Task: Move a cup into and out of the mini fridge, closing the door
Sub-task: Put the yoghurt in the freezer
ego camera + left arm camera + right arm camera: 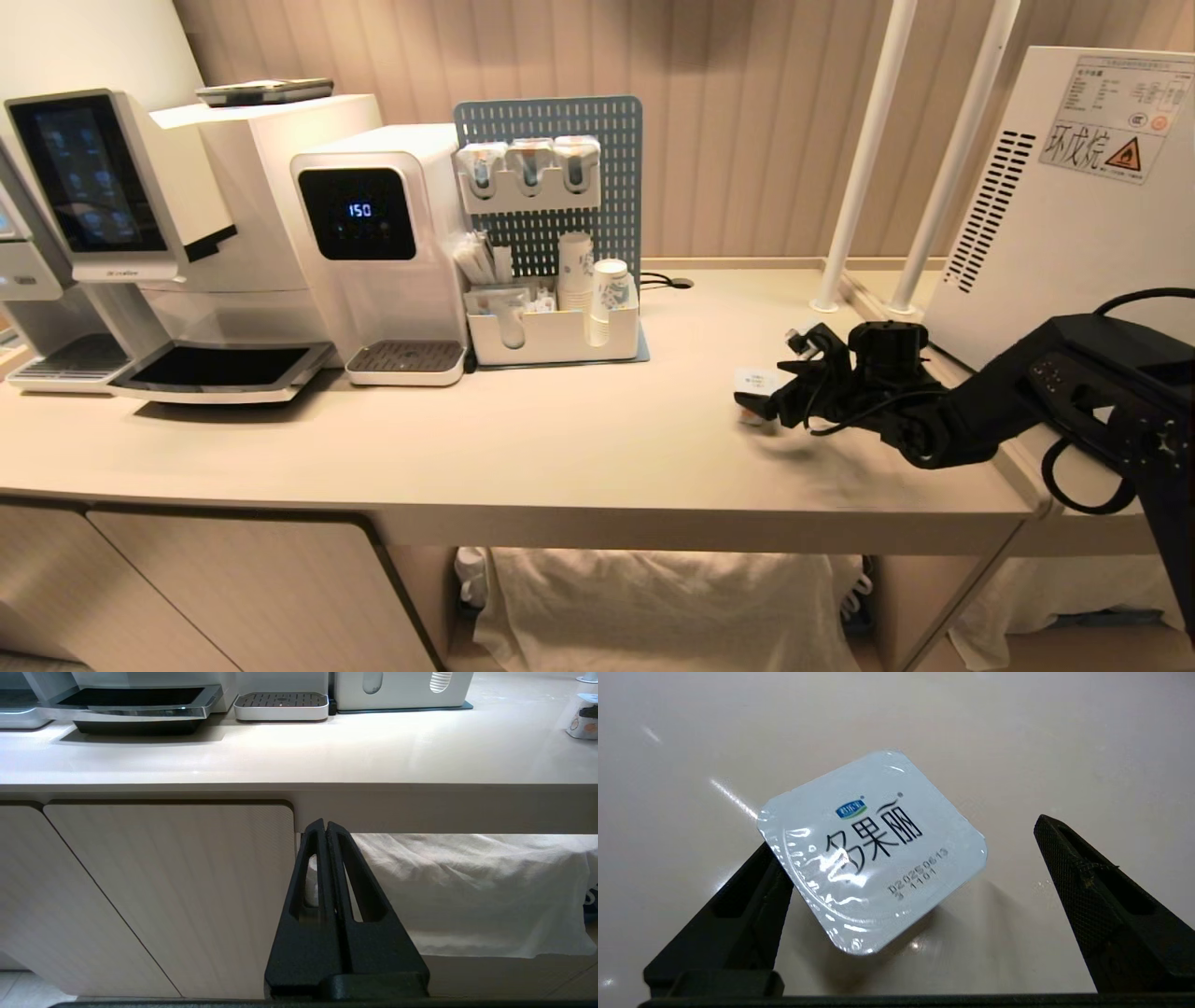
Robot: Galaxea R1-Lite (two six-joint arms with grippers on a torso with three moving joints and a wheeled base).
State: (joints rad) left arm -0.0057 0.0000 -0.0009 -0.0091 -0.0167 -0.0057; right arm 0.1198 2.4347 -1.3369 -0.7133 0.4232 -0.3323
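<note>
Right hand (896,858) wide open w/ fingers either side of cup (873,851), which stands on bench (523,439) near mini fridge (1074,215). Left hand (325,828) pressed closed, parked below bench edge.

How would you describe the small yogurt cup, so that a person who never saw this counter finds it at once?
Find the white mini fridge at the counter's right end. Left of it, the cup stands alone between the open fingers of the right gripper. Unlike the tall stacked paper cups in the organizer, it is low, with a square white foil lid.
</note>
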